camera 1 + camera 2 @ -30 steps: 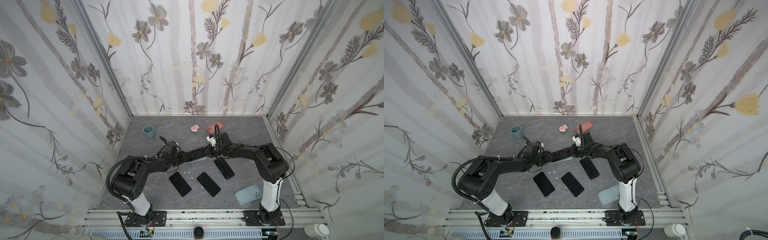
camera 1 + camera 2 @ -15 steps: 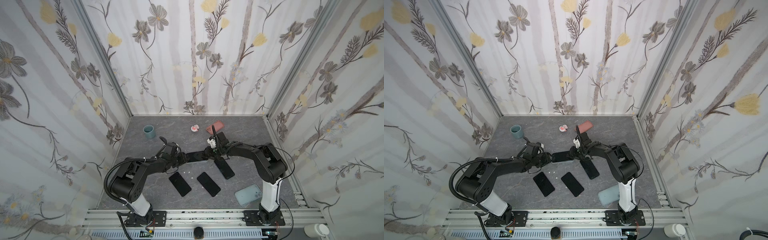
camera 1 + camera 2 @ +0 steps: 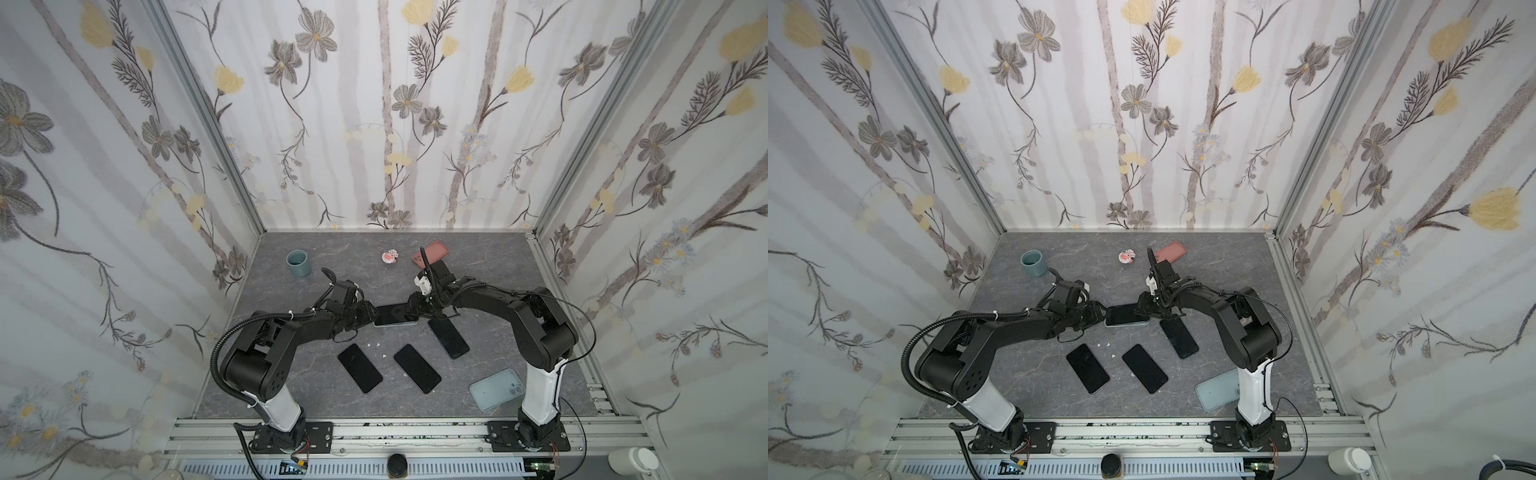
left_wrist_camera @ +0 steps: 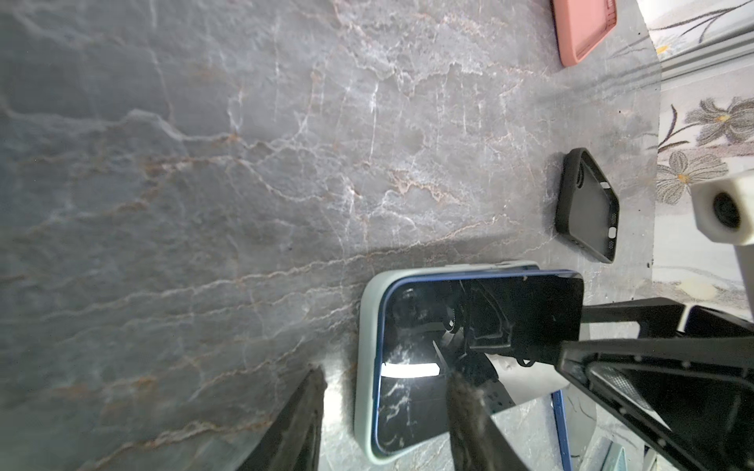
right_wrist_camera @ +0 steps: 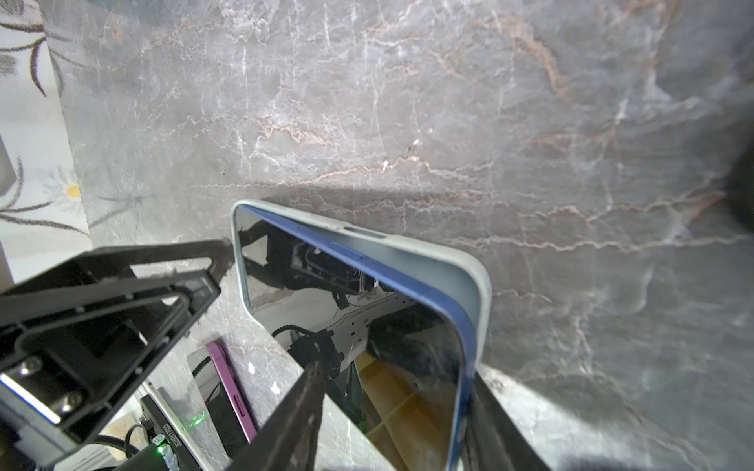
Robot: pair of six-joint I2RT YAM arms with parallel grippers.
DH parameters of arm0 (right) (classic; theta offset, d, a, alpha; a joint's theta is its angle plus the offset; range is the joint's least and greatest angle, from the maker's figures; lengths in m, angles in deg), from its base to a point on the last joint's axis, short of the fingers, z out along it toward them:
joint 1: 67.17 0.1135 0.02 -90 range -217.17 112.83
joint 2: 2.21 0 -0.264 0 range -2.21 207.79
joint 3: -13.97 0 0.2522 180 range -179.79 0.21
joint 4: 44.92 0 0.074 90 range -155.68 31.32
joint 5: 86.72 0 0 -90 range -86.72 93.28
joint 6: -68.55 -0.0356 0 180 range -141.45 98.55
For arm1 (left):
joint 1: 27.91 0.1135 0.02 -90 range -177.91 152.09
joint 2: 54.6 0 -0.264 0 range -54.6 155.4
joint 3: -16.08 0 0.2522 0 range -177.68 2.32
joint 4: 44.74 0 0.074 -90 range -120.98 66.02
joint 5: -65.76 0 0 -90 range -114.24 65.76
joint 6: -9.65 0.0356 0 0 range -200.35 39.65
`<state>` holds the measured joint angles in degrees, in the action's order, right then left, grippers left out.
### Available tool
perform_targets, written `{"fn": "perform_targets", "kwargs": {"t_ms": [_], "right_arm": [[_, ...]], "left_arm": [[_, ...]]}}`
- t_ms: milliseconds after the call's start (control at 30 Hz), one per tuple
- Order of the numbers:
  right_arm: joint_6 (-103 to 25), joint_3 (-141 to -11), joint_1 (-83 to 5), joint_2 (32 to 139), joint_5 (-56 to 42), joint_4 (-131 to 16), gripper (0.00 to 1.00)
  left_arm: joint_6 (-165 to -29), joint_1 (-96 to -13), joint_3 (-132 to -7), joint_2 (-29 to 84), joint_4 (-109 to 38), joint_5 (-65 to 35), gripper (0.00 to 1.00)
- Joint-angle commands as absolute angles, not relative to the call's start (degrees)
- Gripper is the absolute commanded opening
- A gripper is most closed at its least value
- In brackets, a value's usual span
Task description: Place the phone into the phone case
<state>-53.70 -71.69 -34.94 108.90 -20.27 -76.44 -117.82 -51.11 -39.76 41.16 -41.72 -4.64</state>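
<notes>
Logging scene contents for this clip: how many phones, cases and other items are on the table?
Phones: 4, blue phone, three loose phones
Cases: 4, pale case, pink case, black case, light blue case
Cup: 1
Small trinket: 1
Total: 10

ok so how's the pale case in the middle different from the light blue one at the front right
The middle case holds a blue phone, one long edge riding above its wall; the front case shows no phone. The middle case looks grey-green, the front case light blue. The middle case lies crosswise in both top views, the front case diagonally. Both rest on the table.
</notes>
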Motion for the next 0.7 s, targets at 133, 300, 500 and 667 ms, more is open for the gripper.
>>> {"fn": "perform_targets", "kwargs": {"t_ms": [133, 300, 500, 667], "right_arm": [[-50.5, -73.7, -34.8, 106.1, -17.4, -82.3, 0.56], [-49.6, -73.9, -34.8, 104.0, -15.4, -84.5, 0.59], [-49.7, -73.9, -35.1, 102.7, -14.3, -84.9, 0.57], [-49.7, -72.2, -35.5, 102.6, -14.4, -84.3, 0.49]], "left_arm": [[-114.3, -51.1, -42.5, 40.3, -37.5, -6.3, 0.48], [-112.4, -50.8, -44.4, 40.5, -35.7, -7.0, 0.48], [-111.9, -50.5, -44.9, 40.2, -35.9, -6.0, 0.48], [-111.9, -50.5, -44.9, 41.4, -36.0, -4.4, 0.48]]}}
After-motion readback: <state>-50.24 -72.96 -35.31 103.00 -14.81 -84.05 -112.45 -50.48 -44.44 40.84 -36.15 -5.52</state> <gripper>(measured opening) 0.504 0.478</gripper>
